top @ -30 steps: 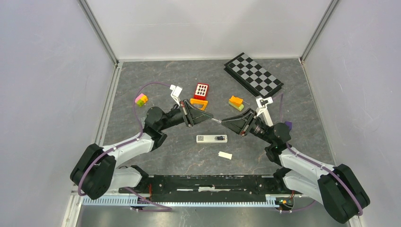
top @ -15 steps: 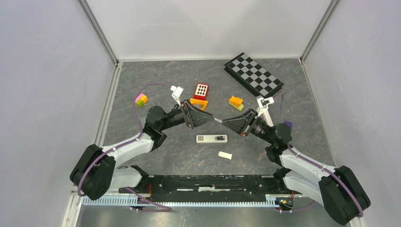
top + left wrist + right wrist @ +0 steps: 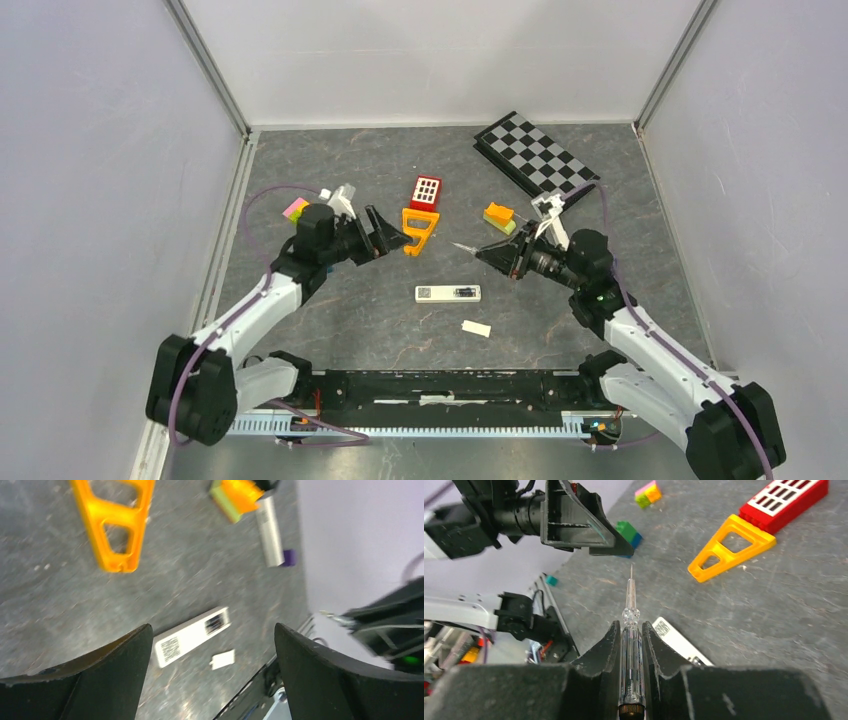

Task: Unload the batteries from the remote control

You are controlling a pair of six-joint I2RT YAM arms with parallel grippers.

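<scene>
The white remote control (image 3: pixel 440 293) lies face down at mid-table, its battery slot (image 3: pixel 466 292) open and dark. I cannot make out the batteries in it. Its small white cover (image 3: pixel 476 328) lies just nearer. The remote (image 3: pixel 192 636) and cover (image 3: pixel 222 659) also show in the left wrist view. My right gripper (image 3: pixel 487 252) hovers right of and beyond the remote. It is shut on a clear-handled screwdriver (image 3: pixel 630 630) whose tip (image 3: pixel 631 570) points left. My left gripper (image 3: pixel 397 238) is open and empty, up to the left, by the orange triangle.
An orange triangle frame (image 3: pixel 420 228) and a red grid block (image 3: pixel 426 192) sit beyond the remote. An orange-green block (image 3: pixel 499 217) lies by the right gripper, a pink-yellow block (image 3: pixel 296 208) is at the left, and a chessboard (image 3: pixel 535 155) at the back right. Walls enclose three sides.
The left gripper opened, let go of the screwdriver and drew back to the left. The right gripper closed on the screwdriver and pulled it slightly right and back.
</scene>
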